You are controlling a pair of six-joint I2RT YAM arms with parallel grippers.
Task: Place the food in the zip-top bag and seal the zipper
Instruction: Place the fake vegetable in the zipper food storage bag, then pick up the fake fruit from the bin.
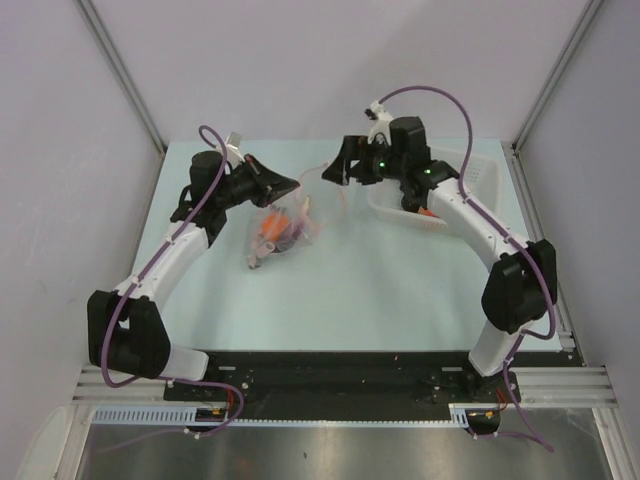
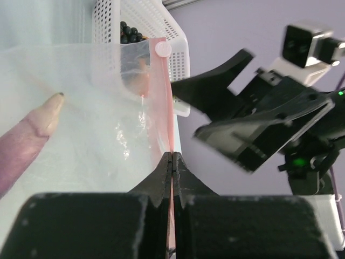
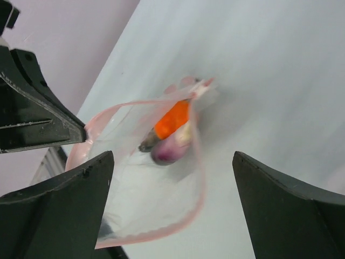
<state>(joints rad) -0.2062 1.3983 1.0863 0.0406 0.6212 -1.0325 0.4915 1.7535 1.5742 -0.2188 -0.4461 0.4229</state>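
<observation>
The clear zip-top bag [image 1: 283, 228] hangs from my left gripper [image 1: 293, 184] and rests on the table. Toy food lies in its lower end: an orange piece [image 3: 172, 120], a purple-pink piece [image 3: 170, 152] and others I cannot tell apart. In the left wrist view my left gripper [image 2: 172, 157] is shut on the pink-red zipper [image 2: 167, 108]. The bag mouth gapes, with its pink rim [image 3: 200, 178] in a loop. My right gripper [image 1: 333, 172] is open and empty just right of the mouth; the bag [image 3: 145, 199] partly lies between its fingers [image 3: 59, 205].
A white perforated basket [image 1: 455, 180] stands at the back right under my right arm, with an orange-red piece [image 1: 428, 212] in it. The left wrist view shows a dark grape cluster [image 2: 129, 32] in the basket [image 2: 145, 19]. Walls close the table's left, back and right.
</observation>
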